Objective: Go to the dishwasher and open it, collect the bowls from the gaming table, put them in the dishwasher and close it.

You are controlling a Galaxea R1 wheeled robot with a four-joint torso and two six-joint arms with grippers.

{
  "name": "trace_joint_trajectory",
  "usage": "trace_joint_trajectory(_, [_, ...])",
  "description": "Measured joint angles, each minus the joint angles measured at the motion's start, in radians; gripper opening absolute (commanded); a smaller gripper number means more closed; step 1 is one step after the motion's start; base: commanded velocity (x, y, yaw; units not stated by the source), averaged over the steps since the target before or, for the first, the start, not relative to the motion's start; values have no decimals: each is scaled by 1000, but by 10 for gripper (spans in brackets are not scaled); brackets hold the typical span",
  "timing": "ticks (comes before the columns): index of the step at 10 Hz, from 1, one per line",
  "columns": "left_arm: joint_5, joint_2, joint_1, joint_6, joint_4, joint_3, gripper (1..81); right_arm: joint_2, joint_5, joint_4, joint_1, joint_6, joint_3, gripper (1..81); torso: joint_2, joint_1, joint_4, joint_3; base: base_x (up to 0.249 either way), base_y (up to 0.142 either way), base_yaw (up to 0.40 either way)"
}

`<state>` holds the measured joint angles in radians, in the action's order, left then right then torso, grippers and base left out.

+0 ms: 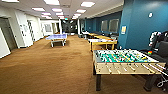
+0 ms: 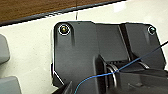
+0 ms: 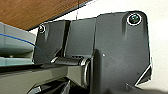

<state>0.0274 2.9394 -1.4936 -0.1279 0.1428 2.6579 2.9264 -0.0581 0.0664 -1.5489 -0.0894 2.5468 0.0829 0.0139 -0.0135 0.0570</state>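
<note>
Gaming table (image 1: 125, 61) near right, ping-pong table (image 1: 57, 37) ahead, brown carpet (image 1: 45, 67)

From my console I can read no text, brand, number or label anywhere. In the head view a pale sign (image 1: 123, 29) hangs on the blue wall (image 1: 140, 22) behind the table-football table (image 1: 125, 61), and a small round fitting (image 1: 150, 15) sits higher on the same wall, but whatever the sign carries is too blurred for me to make out a single letter. The dark plates in my two wrist views bear no marking that I can read either.
</note>
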Motion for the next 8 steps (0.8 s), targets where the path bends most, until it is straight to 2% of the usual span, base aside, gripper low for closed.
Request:
trace_joint_trajectory(5, [-1, 0, 1, 0, 0, 0, 811, 0, -1, 0, 3, 0, 0, 811, 0, 0, 0, 0, 0, 0, 269])
trace_joint_trajectory(8, [-1, 0, -3, 0, -1, 0, 811, 0, -1, -1, 5, 0, 2, 811, 0, 0, 0, 0, 0, 0, -7])
